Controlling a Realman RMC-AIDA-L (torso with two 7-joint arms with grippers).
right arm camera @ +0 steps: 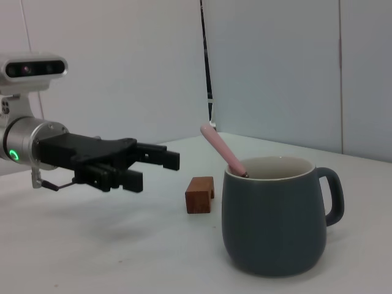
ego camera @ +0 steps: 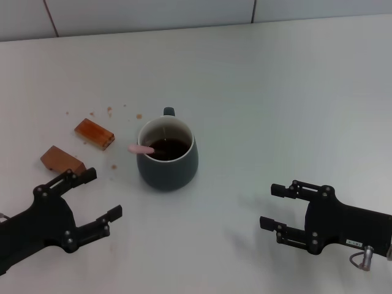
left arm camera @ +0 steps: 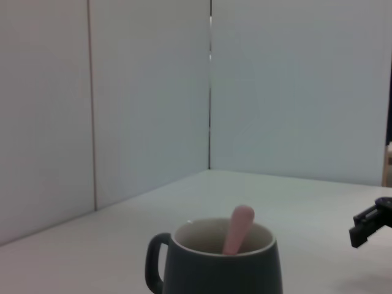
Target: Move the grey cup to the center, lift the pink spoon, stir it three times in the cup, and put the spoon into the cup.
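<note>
The grey cup [ego camera: 167, 153] sits around the middle of the white table [ego camera: 275, 92], upright, with dark liquid inside and its small handle pointing away from the robot. The pink spoon [ego camera: 142, 148] is standing in it, bowl down in the liquid, and the pink handle leans out over the rim on the robot's left side.

Just left of the cup there are 2 brown blocks: one [ego camera: 95, 134] near the cup, the other [ego camera: 61, 160] a bit further out, plus some crumbs [ego camera: 110, 111] scattered behind them.

Both arms are low and near the front edge, well apart from the cup. The left gripper [ego camera: 103, 194] comes in from the lower left, fingers spread wide, nothing between them, angled toward the cup. The right gripper [ego camera: 274, 207] sits on the lower right, pointing left, also spread and holding nothing.
</note>
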